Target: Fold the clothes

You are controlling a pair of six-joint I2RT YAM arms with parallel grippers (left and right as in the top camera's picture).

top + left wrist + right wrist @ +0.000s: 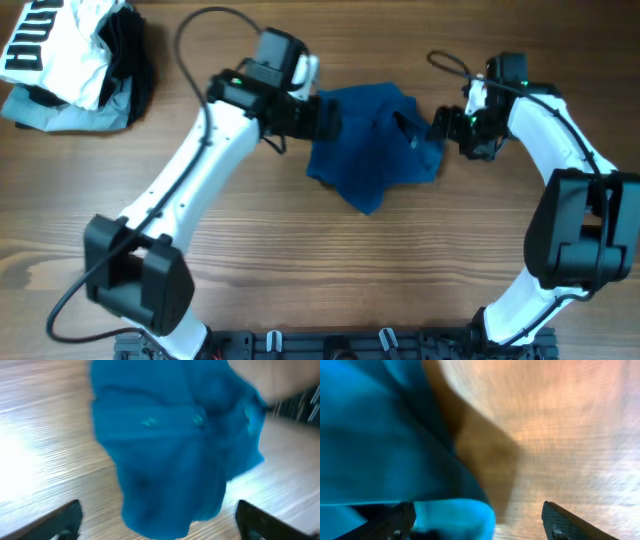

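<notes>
Your deep-blue garment (375, 140) bunched on the table (300, 260), your left gripper (157, 520) spread wide, cloth reaching between its fingers (65, 520), your right gripper (477, 520) also parted, a blue fold against one finger.

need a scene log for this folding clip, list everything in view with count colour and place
blue garment: one, deep blue, crumpled at the table's centre
white garment: one, white with black lettering, far left corner pile
black cloth: one, black, same pile
grey-blue garment: one, pale grey-blue, bottom of that pile
table: one, brown wood, under everything
left arm: one, white and black, reaching to the blue garment's left edge
right arm: one, white and black, at its right edge
left gripper: one, black, open over the blue garment
right gripper: one, black, open beside it
</notes>
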